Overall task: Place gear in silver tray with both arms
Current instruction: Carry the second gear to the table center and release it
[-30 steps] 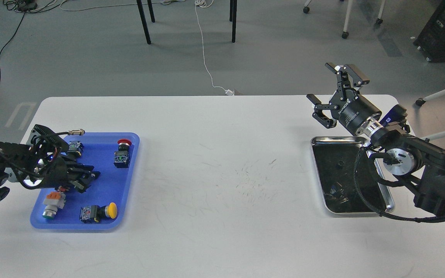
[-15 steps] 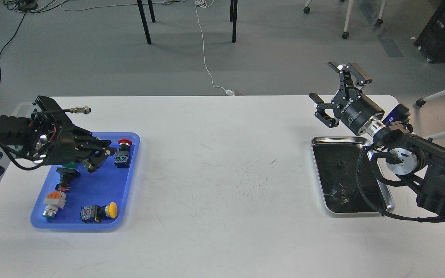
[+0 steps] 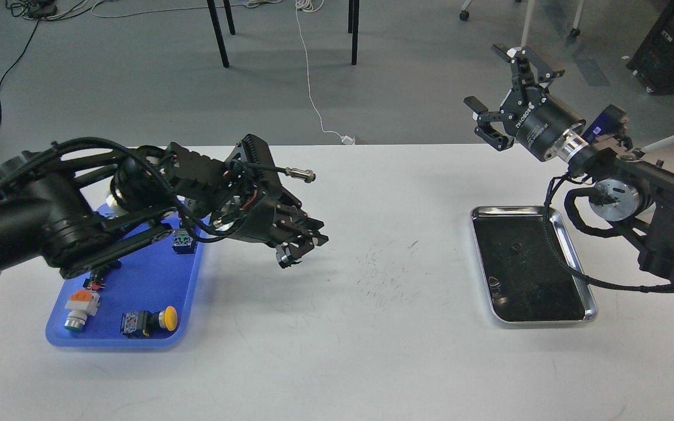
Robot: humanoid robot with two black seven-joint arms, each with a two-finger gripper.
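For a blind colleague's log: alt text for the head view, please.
The left claw hangs over the white table, between the blue tray of push buttons and the silver tray. The right claw is raised open beyond it.

White lettering runs along the black cylindrical body of the right hand (image 3: 511,96), toward two o'clock in the head view. It appears upside down and too small to read with certainty; it looks like a brand name. No other text, label, number or sign is legible anywhere else in the view.
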